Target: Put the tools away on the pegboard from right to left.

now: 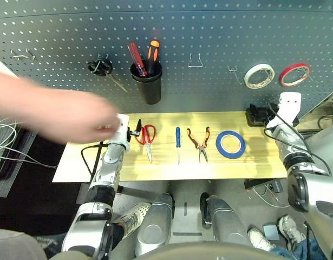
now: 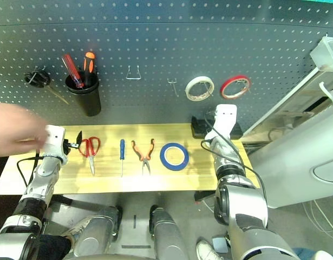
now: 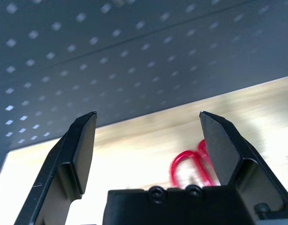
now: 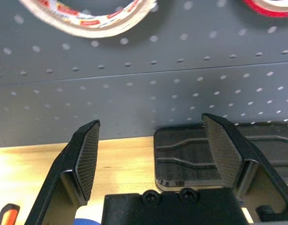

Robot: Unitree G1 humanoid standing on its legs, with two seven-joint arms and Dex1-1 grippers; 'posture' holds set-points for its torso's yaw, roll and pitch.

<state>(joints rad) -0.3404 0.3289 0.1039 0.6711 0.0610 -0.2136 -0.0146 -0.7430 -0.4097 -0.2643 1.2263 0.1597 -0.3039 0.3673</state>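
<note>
Both grippers, left (image 3: 148, 140) and right (image 4: 158, 150), stand wide open and empty, held above either end of the table (image 1: 171, 170). Behind it the pegboard (image 1: 209, 32) carries bare hooks. On the table, right to left, lie the blue tape (image 1: 230, 144), pliers (image 1: 199, 143), scissors (image 1: 147, 138) and screwdriver (image 1: 177, 143). A person's blurred hand (image 1: 58, 116) hovers by the left gripper.

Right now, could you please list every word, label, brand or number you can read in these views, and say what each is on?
None can be read.
White tape roll on the pegboard: red and dark print along its edge, too blurred to read.
Red tape roll, blue tape roll, pliers, screwdriver, red-handled scissors: no legible marking.
</note>
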